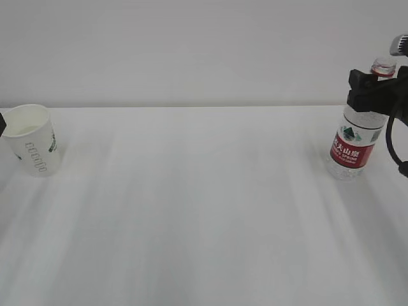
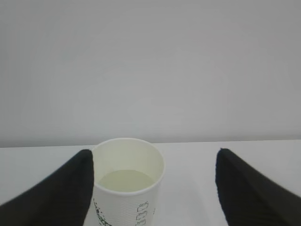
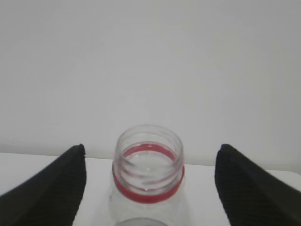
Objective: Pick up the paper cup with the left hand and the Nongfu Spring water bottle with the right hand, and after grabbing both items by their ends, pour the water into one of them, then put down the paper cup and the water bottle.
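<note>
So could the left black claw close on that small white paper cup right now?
Probably not: the left gripper is open, but the small white paper cup is still beyond its fingertips.

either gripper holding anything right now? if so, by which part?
Nothing is held. The left gripper is open, fingers still short of the paper cup. The right gripper is open, fingers clear of the water bottle neck.

Exterior cam looks down across the table (image 1: 204, 210); the 2 wrist cams sit close over paper cup (image 2: 128, 181) and bottle (image 3: 149, 181), both also in the wide shot.
</note>
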